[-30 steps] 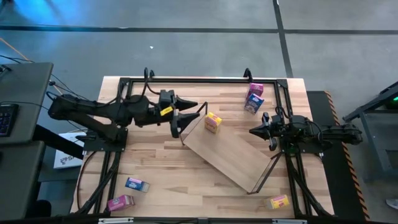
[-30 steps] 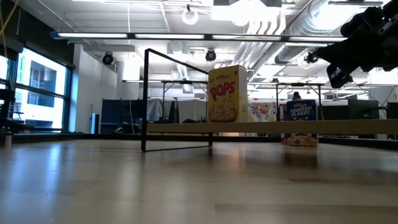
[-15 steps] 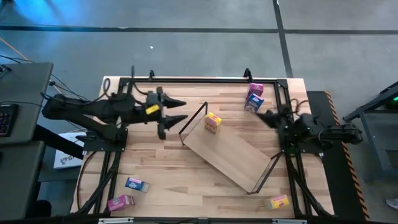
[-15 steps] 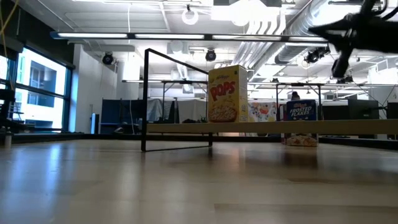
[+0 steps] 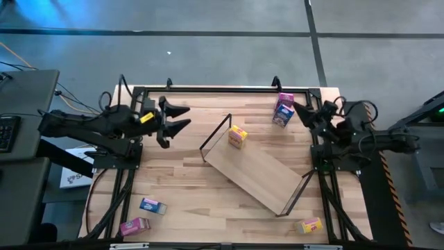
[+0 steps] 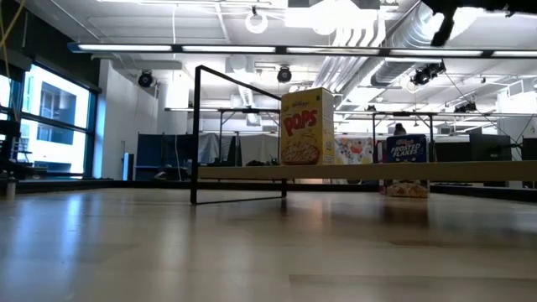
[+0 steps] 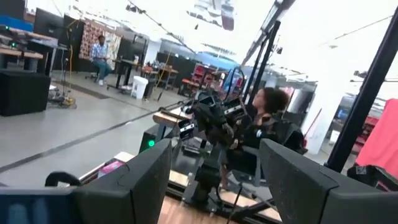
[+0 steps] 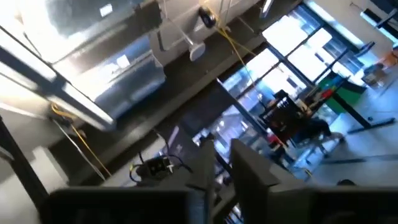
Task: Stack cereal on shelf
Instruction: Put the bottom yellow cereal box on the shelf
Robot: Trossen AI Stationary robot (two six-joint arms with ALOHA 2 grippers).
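Grey concrete floor fills the upper half of the high view; below it lies the butcher-block table (image 5: 229, 201), edged by a black frame. At the frame's centre the shelf (image 5: 255, 173) lies on a diagonal from upper left to lower right, wire frames at both short ends. One yellow box (image 5: 238, 136) stands on its upper-left part; in the low view its front reads "POPS". A pink box (image 5: 284, 101) and a blue box (image 5: 282, 115) stand touching near the table's upper right corner; the low view shows "FROSTED FLAKES" on the blue one. Lower left of the table hold a second blue box (image 5: 152, 205) and a second pink box (image 5: 134, 226), near each other. A second yellow box (image 5: 311, 225) lies at the lower right, well apart from the shelf.

At upper left, the left gripper (image 5: 182, 117) points right toward the shelf, its fingers part open and holding nothing, clear of every box. At upper right, the right gripper (image 5: 303, 115) sits just beside the blue box, angled up-left; its fingers are nearly closed. Both wrist views look out into the room; a person sits far off in the left wrist view.
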